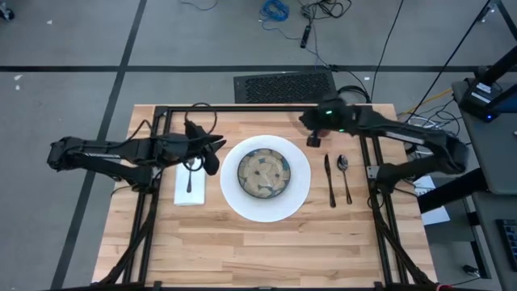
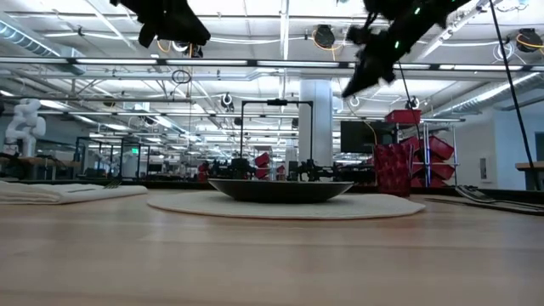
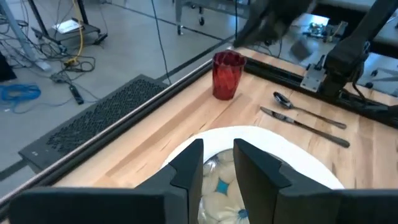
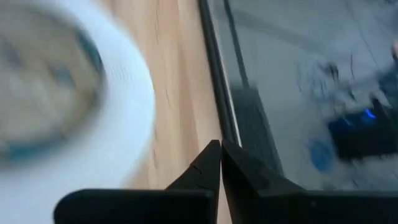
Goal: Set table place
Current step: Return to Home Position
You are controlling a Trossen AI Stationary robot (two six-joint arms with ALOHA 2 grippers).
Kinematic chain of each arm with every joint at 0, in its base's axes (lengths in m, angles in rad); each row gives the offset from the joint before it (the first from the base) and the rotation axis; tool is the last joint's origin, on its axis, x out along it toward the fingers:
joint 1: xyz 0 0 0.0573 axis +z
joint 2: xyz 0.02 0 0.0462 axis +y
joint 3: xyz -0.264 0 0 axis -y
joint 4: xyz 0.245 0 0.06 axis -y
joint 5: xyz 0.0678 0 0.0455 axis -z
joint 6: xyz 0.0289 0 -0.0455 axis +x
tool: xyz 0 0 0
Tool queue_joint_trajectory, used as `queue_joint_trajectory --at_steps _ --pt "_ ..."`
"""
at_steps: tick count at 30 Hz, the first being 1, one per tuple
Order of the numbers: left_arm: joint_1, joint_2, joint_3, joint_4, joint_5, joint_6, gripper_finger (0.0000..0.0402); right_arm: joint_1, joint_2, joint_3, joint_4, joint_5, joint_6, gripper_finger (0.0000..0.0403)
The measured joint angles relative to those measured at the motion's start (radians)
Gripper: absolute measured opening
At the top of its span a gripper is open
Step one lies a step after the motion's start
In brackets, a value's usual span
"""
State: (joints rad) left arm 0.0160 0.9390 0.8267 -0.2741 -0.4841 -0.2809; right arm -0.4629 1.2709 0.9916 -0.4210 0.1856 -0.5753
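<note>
On the table (image 1: 266,250) a white plate (image 1: 300,194) carries a patterned bowl (image 1: 264,174). A fork (image 1: 191,176) lies on a white napkin (image 1: 190,192) left of the plate. A knife (image 1: 329,182) and a spoon (image 1: 345,174) lie on the wood to its right. A red cup (image 3: 227,74) stands upright beyond the plate's far right side. My left gripper (image 3: 217,149) hovers open over the plate's left rim, nothing between its fingers. My right gripper (image 4: 221,146) is shut and empty, up in the air (image 2: 350,87) near the cup.
A black tube frame (image 1: 266,107) runs along the table's far edge, with arm mounts at both sides. Bare wood lies between the plate and the near edge. A black grille (image 1: 284,85) and cables lie on the floor beyond the table.
</note>
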Motion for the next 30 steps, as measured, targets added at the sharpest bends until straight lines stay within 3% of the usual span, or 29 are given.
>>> queue_joint_trajectory --at_steps 5,9,16,22,30 --pt "-0.004 -0.092 -0.129 0.128 0.009 -0.003 0.0075 -0.028 -0.189 -0.034 0.092 -0.274 0.154 0.0000" --pt "-0.004 -0.182 -0.252 0.251 0.044 0.029 0.0075 0.001 -0.321 -0.140 0.198 -0.316 0.235 0.0000" --pt "-0.004 -0.335 -0.347 0.311 0.059 0.087 0.0075 0.096 -0.505 -0.325 0.344 -0.304 0.419 0.0000" --pt "-0.004 -0.448 -0.431 0.311 0.067 0.112 0.0075 0.205 -0.595 -0.440 0.384 -0.275 0.464 0.0000" --pt "-0.004 -0.611 -0.570 0.321 0.086 0.105 0.0075 0.374 -0.663 -0.638 0.637 -0.072 0.455 0.0000"
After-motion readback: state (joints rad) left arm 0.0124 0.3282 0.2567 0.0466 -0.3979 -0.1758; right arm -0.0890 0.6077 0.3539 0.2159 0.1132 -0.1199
